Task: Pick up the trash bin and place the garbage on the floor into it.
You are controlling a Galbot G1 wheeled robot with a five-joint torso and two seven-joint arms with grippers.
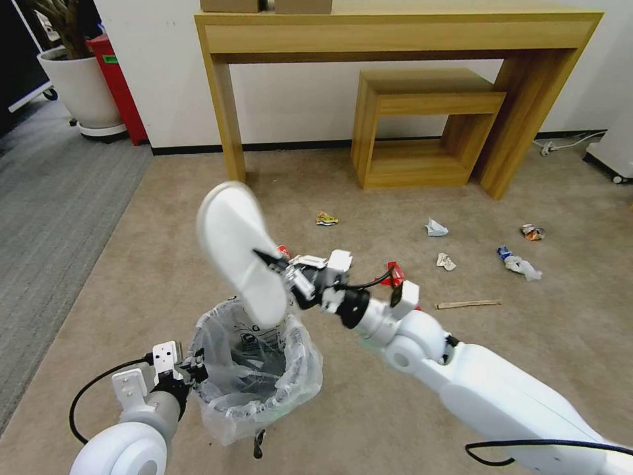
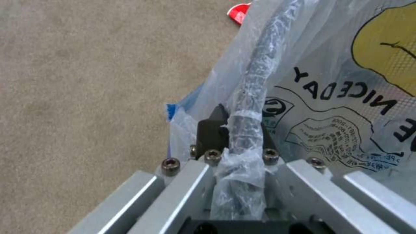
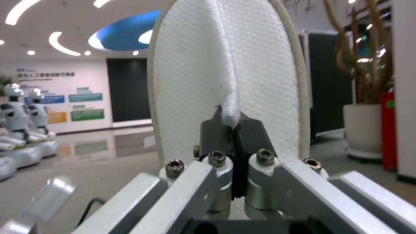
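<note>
1. The left gripper [image 1: 191, 371] sits at the near left of the floor area, closed on the rim of the trash bin [image 1: 254, 369]. In the left wrist view its fingers [image 2: 212, 131] pinch the dark, bag-wrapped rim [image 2: 253, 87].
2. The trash bin is lined with a crinkly clear plastic bag [image 1: 224, 409] bearing black lettering. It is held beside the left gripper, above the beige carpet [image 1: 165, 251].
3. The right gripper [image 1: 273, 262] is extended over the trash bin, closed on a white slipper [image 1: 241, 254]. In the right wrist view its fingers [image 3: 214, 130] clamp a folded edge of the slipper [image 3: 195, 74].
4. The slipper hangs tilted, its lower end just above the bin opening.
5. Remaining garbage lies on the carpet toward the wall:
   - a yellow-patterned scrap [image 1: 326, 218] near the centre;
   - a red wrapper [image 1: 394, 273] just behind the right arm;
   - a crumpled paper [image 1: 435, 228] and a second one [image 1: 446, 261] to the right;
   - a wooden stick [image 1: 468, 304];
   - a crushed blue-white cup [image 1: 517, 262] and a crushed can [image 1: 531, 231] farther right.
6. A wooden bench [image 1: 395, 30] stands against the wall, with a smaller wooden shelf unit [image 1: 422, 125] beneath it.
</note>
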